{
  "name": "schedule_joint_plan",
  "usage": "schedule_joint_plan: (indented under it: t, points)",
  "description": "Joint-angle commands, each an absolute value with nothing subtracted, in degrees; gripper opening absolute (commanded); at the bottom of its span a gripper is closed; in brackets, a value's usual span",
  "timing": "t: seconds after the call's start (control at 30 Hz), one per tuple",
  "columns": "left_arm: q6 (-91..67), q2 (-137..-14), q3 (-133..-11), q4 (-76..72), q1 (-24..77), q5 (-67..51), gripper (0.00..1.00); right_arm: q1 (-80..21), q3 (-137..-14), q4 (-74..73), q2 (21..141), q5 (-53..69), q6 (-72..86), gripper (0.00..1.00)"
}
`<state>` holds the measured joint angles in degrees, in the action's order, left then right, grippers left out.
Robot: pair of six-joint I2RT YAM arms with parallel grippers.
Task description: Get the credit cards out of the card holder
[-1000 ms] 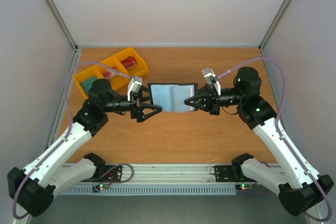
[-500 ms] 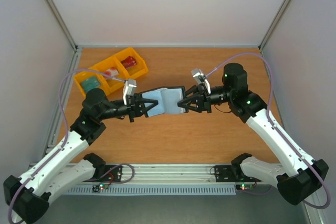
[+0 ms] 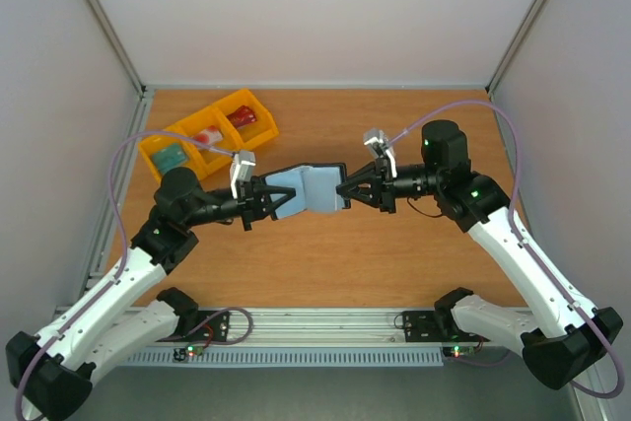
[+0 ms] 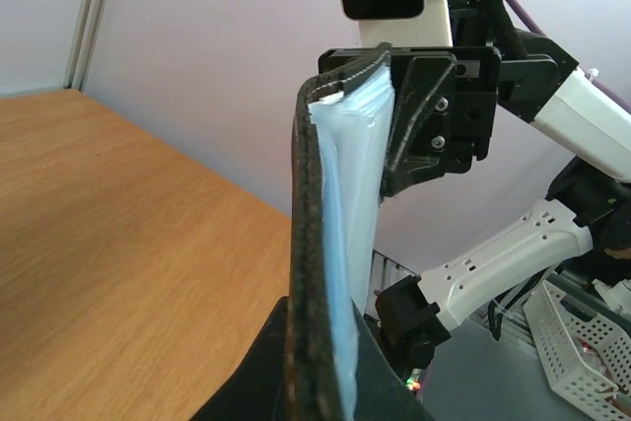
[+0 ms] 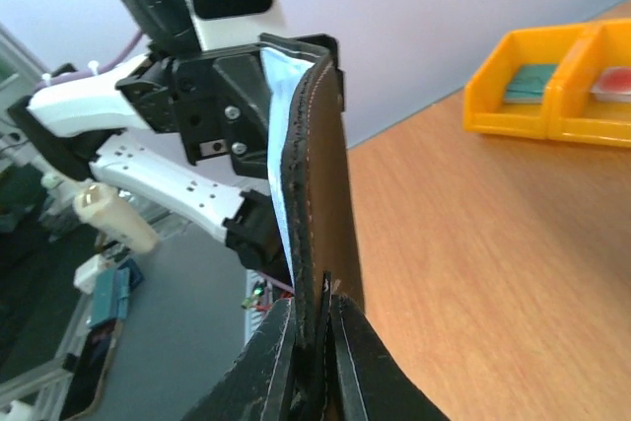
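A small black bifold card holder point(image 3: 308, 189) with a pale grey-blue lining hangs in the air over the middle of the table point(image 3: 394, 244), a little toward its far edge, strung between the two arms. The left arm's fingers point(image 4: 251, 382) are clenched on its left flap edge, and the right arm's fingers point(image 5: 367, 374) are slightly open around the stitched edge of the right flap. In both wrist views the black cover runs straight out of the fingers.

The two flaps meet in a shallow V with the lining facing up. This looks like a way to keep the pockets spread and reachable, since a bifold left alone tends to fold shut. No credit cards show in the pockets from any view; only layered blue sleeves can be seen edge-on.

A row of yellow plastic bins point(image 3: 170, 141) sits at the far-left corner of the table. In the middle bin lies a thin red card with a pale band point(image 3: 206, 137), seemingly one of the credit cards. With both sets of fingers occupied, one side would likely have to move away before anything else can be pulled out.
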<state>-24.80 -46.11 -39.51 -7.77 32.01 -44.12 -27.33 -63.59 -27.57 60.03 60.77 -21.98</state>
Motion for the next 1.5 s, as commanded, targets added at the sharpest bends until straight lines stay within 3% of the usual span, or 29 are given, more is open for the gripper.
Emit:
schedule_joint_plan:
  t: [0.0, 0.23, 0.63, 0.83, 1.3, 1.47]
  points:
    - [-22.7, -45.5, -40.6, -11.7, 32.2, -45.7, 0.0, -27.3, -65.1, -29.0, 59.8, 54.0, -21.7, 0.11]
    - [-22.4, -45.9, -40.7, -11.7, 32.3, -45.7, 0.0, -27.7, -64.7, -25.0, 62.2, 54.2, -18.4, 0.23]
    - [-23.2, -46.5, -40.2, -11.5, 32.3, -44.3, 0.0, -31.2, -65.3, -22.6, 64.6, 56.5, -17.7, 0.3]
    - [-23.3, -46.4, -39.7, -11.3, 32.3, -43.6, 0.0, -33.8, -66.4, -22.4, 65.8, 55.9, -18.0, 0.17]
    - [-24.0, -46.7, -38.7, -10.8, 32.3, -40.9, 0.0, -38.0, -69.1, -25.6, 66.9, 52.9, -20.3, 0.26]
    - [-25.9, -46.5, -38.7, -10.4, 32.1, -38.1, 0.0, -38.0, -69.5, -30.3, 65.3, 51.7, -23.7, 0.08]
